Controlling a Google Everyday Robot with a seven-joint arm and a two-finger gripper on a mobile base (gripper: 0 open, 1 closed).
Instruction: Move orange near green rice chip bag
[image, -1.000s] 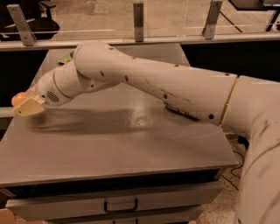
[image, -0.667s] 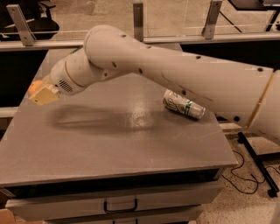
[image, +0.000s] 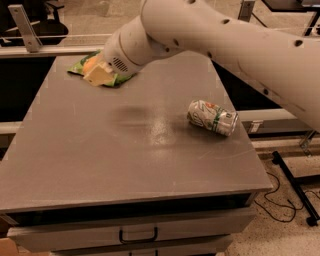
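My gripper (image: 95, 70) is at the far left of the grey table (image: 100, 165), held over the green rice chip bag (image: 120, 79). It is shut on the orange (image: 90, 63), which shows as a small orange-yellow round shape beside the cream finger (image: 99, 75). The bag lies flat at the table's back left. The gripper and arm hide most of it, and only its green edges show on either side. The orange sits just above the bag's left part; I cannot tell whether it touches the bag.
A white-and-green drink can (image: 212, 117) lies on its side at the table's right. My large white arm (image: 225, 35) spans the upper right. A drawer with a handle (image: 138, 235) is below the front edge. A black stand base (image: 295, 185) is on the floor at right.
The arm swung right and toward the back of the table, carrying the orange from the left edge to over the green bag. The can is now uncovered.
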